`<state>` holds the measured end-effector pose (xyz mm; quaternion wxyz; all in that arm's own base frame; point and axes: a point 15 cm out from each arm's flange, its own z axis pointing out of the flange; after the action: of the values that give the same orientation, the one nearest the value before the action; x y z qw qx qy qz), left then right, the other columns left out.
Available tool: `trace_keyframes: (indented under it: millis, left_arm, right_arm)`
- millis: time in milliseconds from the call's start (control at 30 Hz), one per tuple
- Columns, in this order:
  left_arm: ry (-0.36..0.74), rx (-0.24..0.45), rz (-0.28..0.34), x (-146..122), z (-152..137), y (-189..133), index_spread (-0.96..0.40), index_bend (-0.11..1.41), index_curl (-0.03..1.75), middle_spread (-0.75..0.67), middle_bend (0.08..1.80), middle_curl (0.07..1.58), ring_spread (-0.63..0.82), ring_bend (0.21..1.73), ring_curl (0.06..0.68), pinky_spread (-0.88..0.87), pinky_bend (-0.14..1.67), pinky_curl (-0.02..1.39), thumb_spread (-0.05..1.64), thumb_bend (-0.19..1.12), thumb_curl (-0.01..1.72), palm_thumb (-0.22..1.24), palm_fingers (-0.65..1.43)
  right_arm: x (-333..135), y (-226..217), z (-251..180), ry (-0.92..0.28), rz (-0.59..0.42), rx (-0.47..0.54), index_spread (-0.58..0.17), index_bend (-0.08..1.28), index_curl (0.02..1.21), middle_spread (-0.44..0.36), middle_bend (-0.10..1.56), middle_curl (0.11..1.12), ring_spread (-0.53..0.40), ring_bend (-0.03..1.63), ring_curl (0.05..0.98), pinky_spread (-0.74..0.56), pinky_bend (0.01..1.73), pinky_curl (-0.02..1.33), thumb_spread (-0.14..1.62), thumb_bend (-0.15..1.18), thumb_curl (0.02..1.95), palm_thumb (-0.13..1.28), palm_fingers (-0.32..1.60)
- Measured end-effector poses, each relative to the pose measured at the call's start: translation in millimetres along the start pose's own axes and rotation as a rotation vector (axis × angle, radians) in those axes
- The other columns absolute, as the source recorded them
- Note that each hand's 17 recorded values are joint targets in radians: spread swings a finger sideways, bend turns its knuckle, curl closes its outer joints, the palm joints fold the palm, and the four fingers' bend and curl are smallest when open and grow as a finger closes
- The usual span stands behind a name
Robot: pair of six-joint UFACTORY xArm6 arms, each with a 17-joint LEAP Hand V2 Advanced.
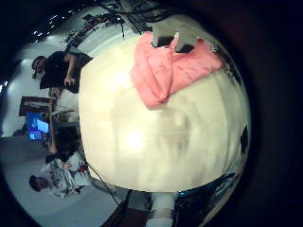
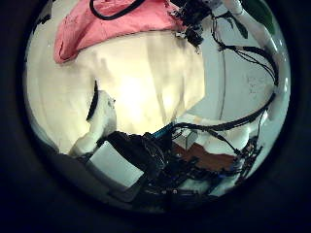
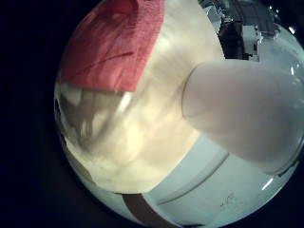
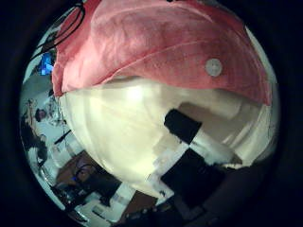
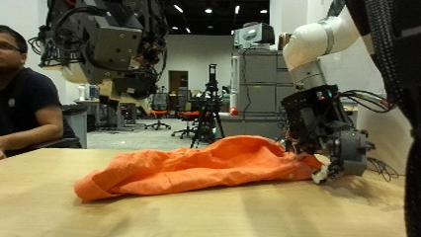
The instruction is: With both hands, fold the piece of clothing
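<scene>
An orange garment (image 5: 198,166) lies bunched in a long heap on the pale table (image 5: 210,212). The right thumb side palm view shows the garment (image 4: 161,47) close, with a white button (image 4: 214,66), and my fingers (image 4: 194,132) over bare table beside it. The right little finger side palm view shows a garment corner (image 3: 109,47). My left hand (image 5: 112,49) is high above the other end, open and empty; its little finger side view shows the garment (image 1: 166,66) far below.
The left little finger side palm view shows the rounded table edge (image 1: 95,142) with much bare tabletop beside the garment. The left thumb side palm view shows the garment (image 2: 87,24) at the table's far side and my own fingers (image 2: 126,155). Lab equipment stands behind the table.
</scene>
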<state>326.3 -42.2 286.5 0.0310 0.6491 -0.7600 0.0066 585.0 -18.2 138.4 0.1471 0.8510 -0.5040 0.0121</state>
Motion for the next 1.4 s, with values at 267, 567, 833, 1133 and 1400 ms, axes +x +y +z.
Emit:
trace_keyframes:
  millis: [267, 567, 833, 1133, 1400]
  left_arm:
    - [0.001, 0.001, -0.005, -2.0, -0.6, 0.8, 0.19, 0.15, 0.26, 0.25, 0.23, 0.35, 0.47, 0.57, 0.206, 0.39, 0.36, 0.31, 1.2, -0.02, 0.38, 0.68, 0.07]
    - [0.002, 0.013, 0.0, -0.7, -4.3, 0.3, 0.19, 0.15, 0.27, 0.24, 0.22, 0.35, 0.47, 0.57, 0.204, 0.39, 0.36, 0.31, 1.2, -0.02, 0.38, 0.68, 0.06]
    - [0.003, 0.024, -0.005, -2.7, -9.2, 2.4, 0.19, 0.15, 0.26, 0.23, 0.22, 0.35, 0.47, 0.57, 0.203, 0.39, 0.36, 0.31, 1.2, -0.02, 0.38, 0.68, 0.07]
    - [0.013, 0.046, -0.013, -3.3, -17.4, 5.5, 0.19, 0.15, 0.26, 0.23, 0.22, 0.35, 0.47, 0.57, 0.203, 0.39, 0.36, 0.31, 1.2, -0.02, 0.38, 0.68, 0.07]
    - [0.014, 0.056, -0.048, -13.9, -21.0, 7.4, 0.19, 0.16, 0.27, 0.22, 0.22, 0.35, 0.47, 0.57, 0.201, 0.39, 0.35, 0.31, 1.2, -0.02, 0.38, 0.66, 0.09]
  right_arm:
    - [0.9, 4.9, -3.7, -0.011, -0.009, 0.006, -0.346, 0.39, 0.42, -0.145, 0.63, 0.51, -0.277, 0.78, 0.41, -0.45, 0.56, 0.37, 1.02, 0.0, 0.38, 0.8, 1.47]
    - [-48.0, 60.1, -13.9, -0.05, -0.077, -0.046, -0.304, 0.84, 0.64, -0.139, 1.04, 0.67, -0.243, 1.11, 0.553, -0.43, 0.99, 0.58, 1.06, 0.03, 0.44, 1.0, 1.36]
    - [-71.9, 130.7, -22.9, -0.07, -0.076, -0.056, -0.27, 1.01, 0.73, -0.127, 1.21, 0.73, -0.227, 1.26, 0.626, -0.35, 1.15, 0.69, 1.1, 0.07, 0.53, 1.13, 1.21]
    - [-58.6, 195.1, -32.8, -0.087, -0.024, -0.027, -0.256, 1.07, 0.77, -0.119, 1.28, 0.75, -0.215, 1.32, 0.664, -0.3, 1.21, 0.76, 1.13, 0.06, 0.6, 1.15, 1.14]
    - [-47.8, 217.1, -85.5, -0.04, 0.01, 0.065, -0.253, 1.08, 0.78, -0.116, 1.3, 0.75, -0.211, 1.34, 0.675, -0.28, 1.21, 0.8, 1.15, 0.02, 0.67, 1.14, 1.12]
